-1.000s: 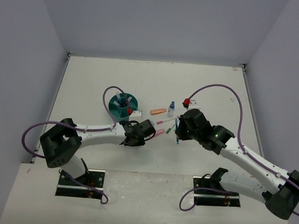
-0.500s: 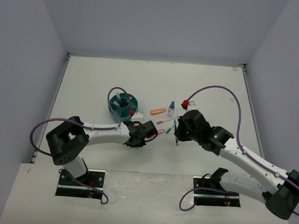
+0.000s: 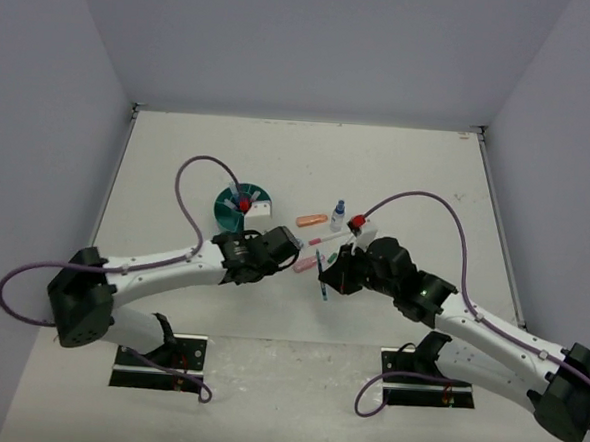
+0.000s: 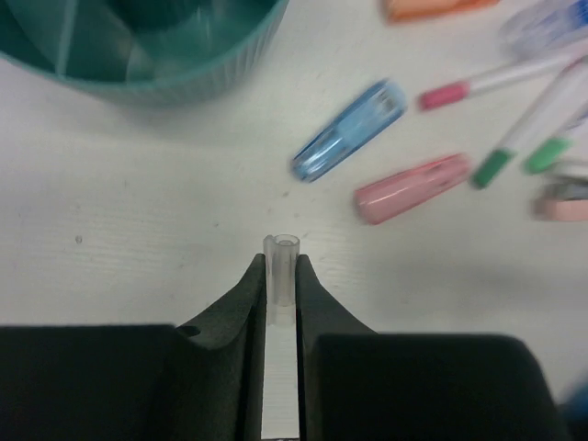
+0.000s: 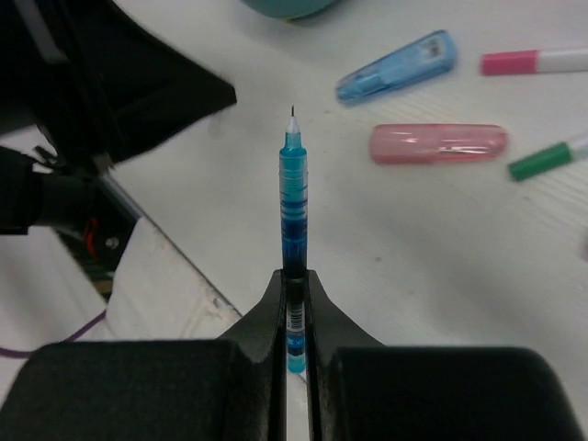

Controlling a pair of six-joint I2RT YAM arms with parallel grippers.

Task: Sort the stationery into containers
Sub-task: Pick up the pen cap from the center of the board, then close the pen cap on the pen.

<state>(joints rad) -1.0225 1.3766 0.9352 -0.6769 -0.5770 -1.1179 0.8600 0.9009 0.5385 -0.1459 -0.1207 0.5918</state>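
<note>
My left gripper [image 4: 281, 277] is shut on a short clear pen cap [image 4: 281, 262], held above the table just before the teal organizer [image 4: 156, 64]. My right gripper [image 5: 294, 280] is shut on an uncapped blue pen [image 5: 293, 207], its tip pointing forward, held above the table. In the top view the left gripper [image 3: 290, 245] and right gripper [image 3: 332, 270] are close together, with the blue pen [image 3: 321, 276] between them. A light-blue marker [image 4: 349, 129], a pink marker [image 4: 413, 186], an orange marker [image 3: 311, 220] and a small bottle [image 3: 338, 214] lie on the table.
White pens with a pink cap [image 4: 496, 83] and green caps [image 4: 519, 142] lie right of the markers. The teal organizer [image 3: 238, 206] stands behind the left wrist. The left arm [image 5: 110, 83] fills the upper left of the right wrist view.
My right gripper has carried the blue pen left and nearer, close to my left gripper. The left arm's elbow has swung left and down, and the wrist now covers more of the organizer.
</note>
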